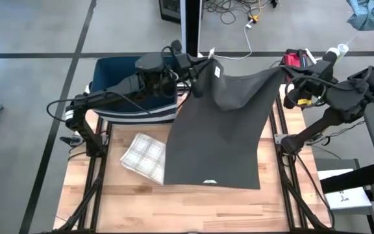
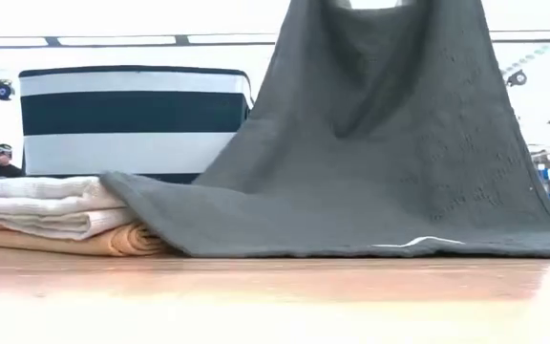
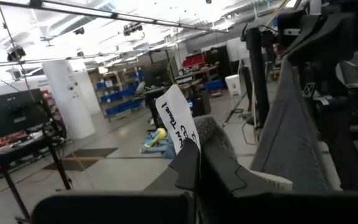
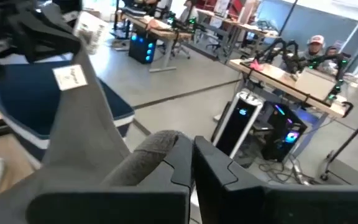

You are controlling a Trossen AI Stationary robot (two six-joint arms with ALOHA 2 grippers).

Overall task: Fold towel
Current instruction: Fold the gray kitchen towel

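2 grippers hold your grey towel (image 1: 219, 130) up by its far corners: the left gripper (image 1: 200, 68) is clenched on 1 corner, the right gripper (image 1: 284, 75) on the other. You can see its near edge resting on the wooden table (image 1: 141, 201), beside a stack of folded towels (image 1: 145, 158). A striped basket (image 2: 132, 115) sits behind them. Beyond lies a grey floor; a person (image 4: 316, 43) sits among the desks

Grey towel (image 2: 390, 143) hangs from above, lower edge spread on table (image 2: 275, 296). Folded stack (image 2: 55, 215) at left (cream over tan). Striped bin (image 2: 132, 119) behind.
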